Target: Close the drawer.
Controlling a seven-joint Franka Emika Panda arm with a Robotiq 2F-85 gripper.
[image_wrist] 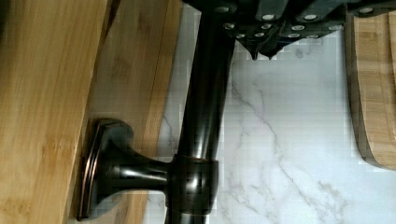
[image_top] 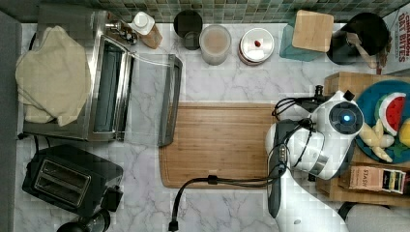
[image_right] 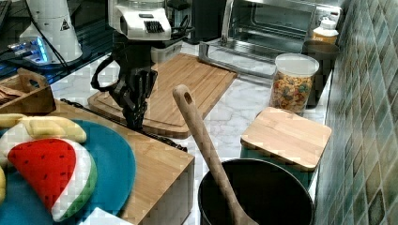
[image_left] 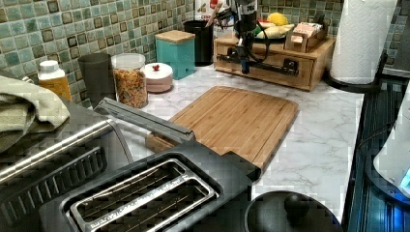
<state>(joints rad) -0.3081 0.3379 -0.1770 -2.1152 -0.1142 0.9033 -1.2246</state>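
Note:
The drawer sits in the front of a light wooden box; in the left view its face looks about flush with the box. A dark bronze bar handle runs along the drawer front, which also appears in the left view as the handle. My gripper hangs on the countertop side of the bar, its fingertips meeting in a point with nothing between them. The left view has the gripper right in front of the drawer face, and the right view has the gripper low at the box's front edge.
A large cutting board lies on the marble just in front of the box. A blue plate of toy food and a tea box rest on the box top. A black cable crosses the board's edge. The toaster oven door hangs open.

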